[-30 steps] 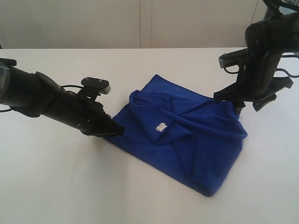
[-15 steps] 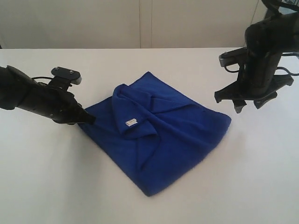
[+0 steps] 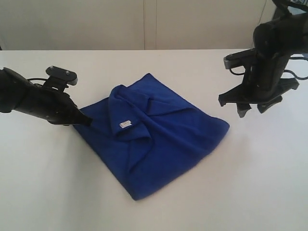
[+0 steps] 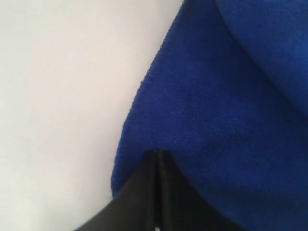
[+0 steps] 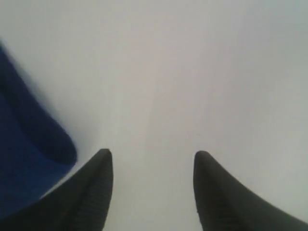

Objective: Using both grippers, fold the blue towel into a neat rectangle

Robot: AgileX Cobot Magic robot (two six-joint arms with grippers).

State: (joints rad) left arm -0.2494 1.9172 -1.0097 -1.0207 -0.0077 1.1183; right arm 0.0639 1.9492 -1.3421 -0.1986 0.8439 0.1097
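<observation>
The blue towel (image 3: pixel 154 132) lies rumpled and partly folded on the white table, its small white label (image 3: pixel 125 124) facing up near the left side. My left gripper (image 3: pixel 85 121) is shut on the towel's left corner, and in the left wrist view its jaws (image 4: pixel 158 156) pinch the blue cloth (image 4: pixel 231 106) at its edge. My right gripper (image 3: pixel 250 109) hangs open above the table, to the right of the towel and apart from it. The right wrist view shows its spread fingers (image 5: pixel 153 156) over bare table, with a towel corner (image 5: pixel 29 163) off to one side.
The white table (image 3: pixel 57 192) stretches around the towel on every side. A pale wall (image 3: pixel 144 24) runs behind the table's far edge. Black cables trail from the right arm (image 3: pixel 274 53).
My left gripper has dragged the towel leftward across the table by its corner. The right gripper has stayed open while the towel's right corner moved away from it, and now hangs, clear of the cloth.
</observation>
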